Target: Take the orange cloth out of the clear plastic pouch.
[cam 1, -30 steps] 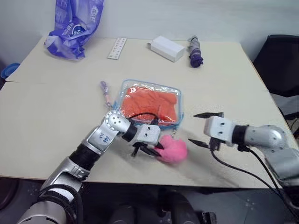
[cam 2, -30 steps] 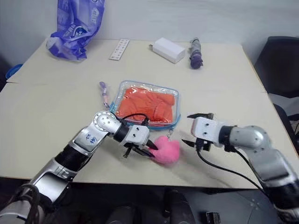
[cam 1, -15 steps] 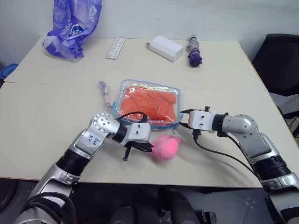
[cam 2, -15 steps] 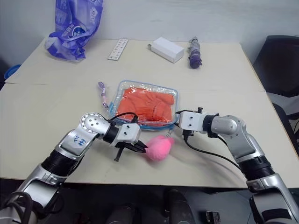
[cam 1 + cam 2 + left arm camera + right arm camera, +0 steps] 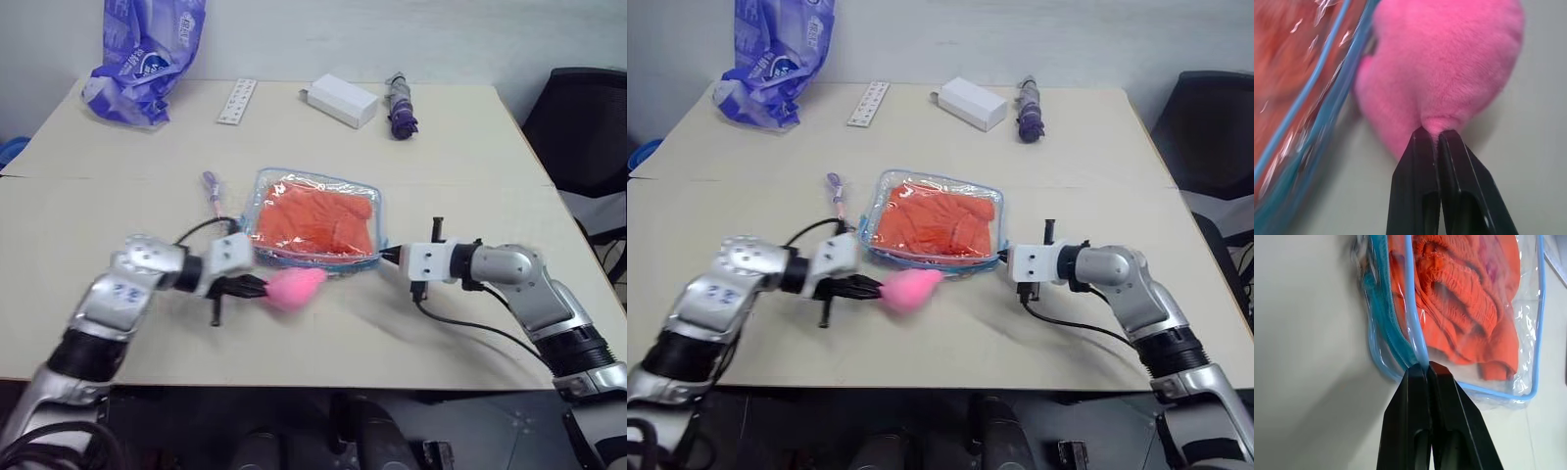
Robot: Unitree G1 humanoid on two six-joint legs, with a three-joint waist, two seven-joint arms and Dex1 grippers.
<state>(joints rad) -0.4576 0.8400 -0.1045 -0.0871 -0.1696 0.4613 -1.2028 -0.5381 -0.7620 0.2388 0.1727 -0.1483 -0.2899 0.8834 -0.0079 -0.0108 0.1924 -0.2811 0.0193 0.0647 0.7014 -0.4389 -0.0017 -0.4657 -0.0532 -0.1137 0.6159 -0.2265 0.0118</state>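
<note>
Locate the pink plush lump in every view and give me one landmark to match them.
Left eye view: pink plush lump, at the near left corner of the clear plastic pouch.
Right eye view, same spot.
Left wrist view, pinched by the left gripper.
Right wrist view: not in it.
Shared landmark: the pouch's light blue edging.

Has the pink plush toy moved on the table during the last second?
Yes. The pink plush toy, pinched by the left gripper, moved toward the robot's left along the near edge of the clear pouch, from its right corner to its left corner.
</note>
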